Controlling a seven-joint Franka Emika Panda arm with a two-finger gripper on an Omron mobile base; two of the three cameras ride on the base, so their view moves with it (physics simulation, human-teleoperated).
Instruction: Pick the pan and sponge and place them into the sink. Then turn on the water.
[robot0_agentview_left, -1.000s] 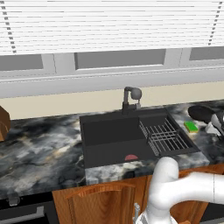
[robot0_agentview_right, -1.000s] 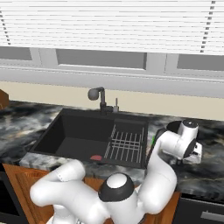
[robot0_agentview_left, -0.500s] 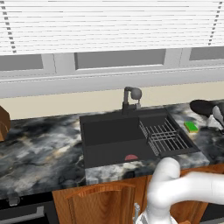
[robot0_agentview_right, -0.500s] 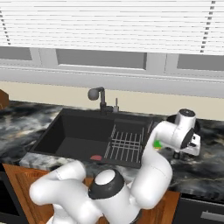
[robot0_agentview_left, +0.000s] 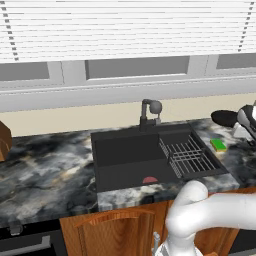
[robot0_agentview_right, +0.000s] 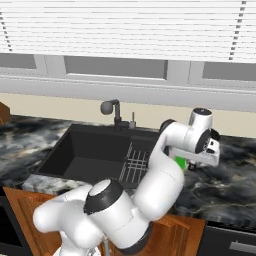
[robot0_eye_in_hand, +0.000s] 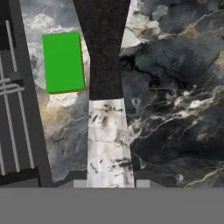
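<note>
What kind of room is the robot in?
It looks like a kitchen. There is a dark sink with a faucet set in a marble counter, wooden cupboard doors below, and a window with blinds above.

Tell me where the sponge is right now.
The sponge lies flat on the marble counter just right of the sink, beside its wire rack; in the hand view it sits next to the pan's handle.

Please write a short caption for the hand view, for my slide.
Tool gripping the pan handle above the marble counter, green sponge beside it.
</note>
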